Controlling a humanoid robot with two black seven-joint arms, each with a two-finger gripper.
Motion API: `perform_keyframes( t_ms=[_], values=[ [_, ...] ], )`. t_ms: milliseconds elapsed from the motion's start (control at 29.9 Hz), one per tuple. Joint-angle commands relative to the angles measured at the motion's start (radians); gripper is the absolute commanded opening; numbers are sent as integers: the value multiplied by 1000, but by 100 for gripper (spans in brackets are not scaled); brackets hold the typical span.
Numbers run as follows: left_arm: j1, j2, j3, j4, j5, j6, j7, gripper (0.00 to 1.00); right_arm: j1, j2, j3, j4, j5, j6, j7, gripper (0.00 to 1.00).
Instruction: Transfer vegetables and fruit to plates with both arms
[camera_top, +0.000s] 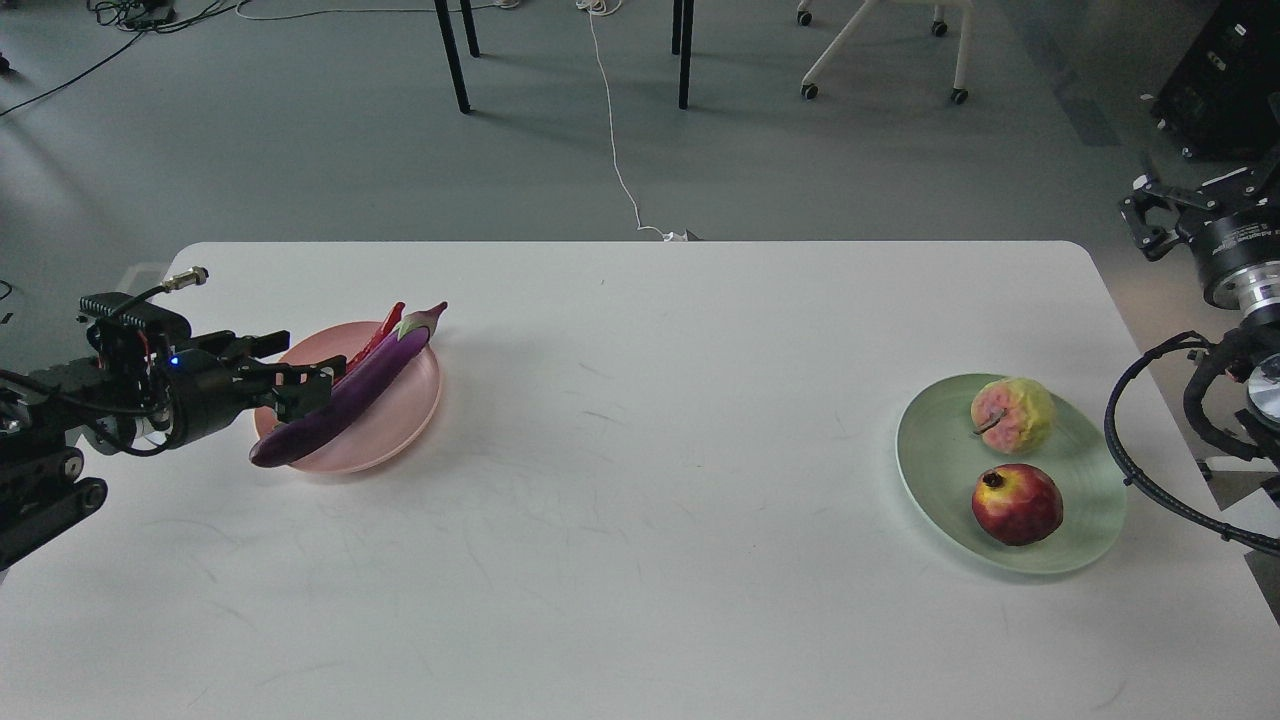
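The purple eggplant (345, 400) lies across the pale pink plate (405, 405) at the left of the table. The red chili pepper (375, 338) lies on the plate right behind the eggplant. My left gripper (305, 362) is at the plate's left rim, its prongs spread, its tips close to the chili's near end. The pomegranate (1017, 503) and the bumpy yellow-pink fruit (1012, 415) sit on the mint green plate (935, 470) at the right. My right gripper (1190, 200) hangs off the table's right edge, prongs apart and empty.
The white table (640, 520) stretches between the two plates. Table legs, a white cable and a wheeled chair stand on the grey floor beyond the far edge. My right arm's cable loop (1130, 460) hangs beside the green plate.
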Motion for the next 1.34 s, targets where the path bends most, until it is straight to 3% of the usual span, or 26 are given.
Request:
perform_keyframes(
  t_ms=[0,100,234,434,535,702,769,835,936,1303],
  values=[
    [-53,-6,-80,0,-313,-19,2,98,12,0,2,-3,0,-9,0,99],
    [-88,-23,-89,0,-487,-40,1,98,21,0,2,-4,0,-15,0,99],
    [-220,-116,-92,12,-873,-152,12,98,49,-1,0,-3,-2,-78,-3,99],
    [-246,-256,-204,151,-1213,-177,21,98,81,-18,2,3,0,-84,-16,99],
    [-237,-296,-294,210,-1360,-232,22,98,81,-12,19,11,1,-60,-20,99],
    [-208,-325,-360,308,-1575,-365,29,98,83,0,20,5,3,-37,-68,99],
    [-200,-342,-373,349,-1654,-393,45,98,90,8,20,-6,7,-37,-113,99],
    [-179,-351,-374,382,-1711,-427,87,98,102,28,37,-27,9,-31,-155,99],
    [-168,-384,-405,431,-1765,-463,147,98,104,93,77,-75,9,-24,-169,99],
    [-176,-458,-451,425,-1765,-464,154,98,109,108,89,-89,4,-25,-161,99]
  ],
)
